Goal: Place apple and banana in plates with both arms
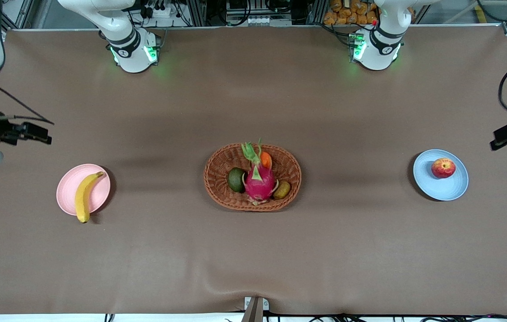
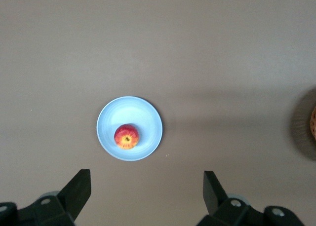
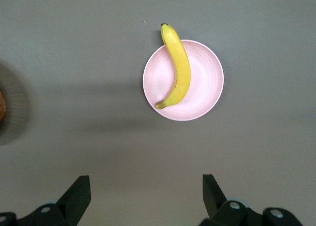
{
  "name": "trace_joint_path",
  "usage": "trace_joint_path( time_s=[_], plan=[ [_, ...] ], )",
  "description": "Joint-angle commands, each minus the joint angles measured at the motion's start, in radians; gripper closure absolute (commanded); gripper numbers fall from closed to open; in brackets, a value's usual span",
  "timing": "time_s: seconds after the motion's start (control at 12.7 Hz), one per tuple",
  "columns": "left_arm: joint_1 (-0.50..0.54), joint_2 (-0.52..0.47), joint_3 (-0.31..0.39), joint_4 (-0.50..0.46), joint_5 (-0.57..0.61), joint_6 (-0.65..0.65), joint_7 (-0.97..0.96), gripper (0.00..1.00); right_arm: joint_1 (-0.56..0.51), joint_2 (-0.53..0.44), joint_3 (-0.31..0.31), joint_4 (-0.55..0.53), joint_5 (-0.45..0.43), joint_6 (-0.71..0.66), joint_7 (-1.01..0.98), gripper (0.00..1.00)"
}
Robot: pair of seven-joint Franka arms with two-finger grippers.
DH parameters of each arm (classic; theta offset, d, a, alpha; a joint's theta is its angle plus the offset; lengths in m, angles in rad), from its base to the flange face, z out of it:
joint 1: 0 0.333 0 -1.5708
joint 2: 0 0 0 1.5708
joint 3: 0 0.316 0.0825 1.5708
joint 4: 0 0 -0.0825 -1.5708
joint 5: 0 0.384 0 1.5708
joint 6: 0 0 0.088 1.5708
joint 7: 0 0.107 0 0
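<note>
The yellow banana (image 1: 84,197) lies across the pale pink plate (image 1: 70,181) near the right arm's end of the table, its lower tip overhanging the rim toward the front camera. The red apple (image 1: 443,168) sits upright on the light blue plate (image 1: 441,188) near the left arm's end. My right gripper (image 1: 43,134) hangs open and empty high above the table, apart from the pink plate (image 3: 205,83) and the banana (image 3: 180,68). My left gripper (image 1: 501,138) is likewise raised, open and empty, off to the side of the blue plate (image 2: 145,117) and the apple (image 2: 127,136).
An oval woven basket (image 1: 208,176) stands mid-table holding a pink dragon fruit (image 1: 260,181), a small orange fruit (image 1: 266,159), a green avocado (image 1: 236,180) and a brown kiwi (image 1: 282,189). Brown cloth covers the table between basket and plates.
</note>
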Motion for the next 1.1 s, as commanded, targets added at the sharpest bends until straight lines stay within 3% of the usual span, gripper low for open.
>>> trace_joint_path(
  time_s=[0.0,0.16,0.47,0.79,1.02],
  plan=[
    [-0.049,-0.054,0.04,-0.033,0.005,-0.031,-0.013,0.0,-0.014,-0.084,0.001,-0.037,0.008,-0.019,0.033,0.0],
    [-0.124,-0.086,0.107,-0.054,0.0,-0.07,-0.052,0.0,-0.029,-0.079,0.001,0.021,-0.01,-0.075,0.028,0.0],
    [-0.136,-0.117,0.177,-0.051,-0.054,-0.068,-0.03,0.0,-0.029,-0.067,0.004,0.141,-0.019,-0.136,-0.024,0.0],
    [-0.143,-0.255,0.178,-0.186,-0.055,-0.077,-0.03,0.0,-0.017,-0.062,0.007,0.177,-0.03,-0.182,-0.061,0.0],
    [-0.143,-0.271,0.177,-0.209,-0.055,-0.079,-0.033,0.0,-0.014,-0.062,0.004,0.175,-0.029,-0.185,-0.05,0.0]
  ],
)
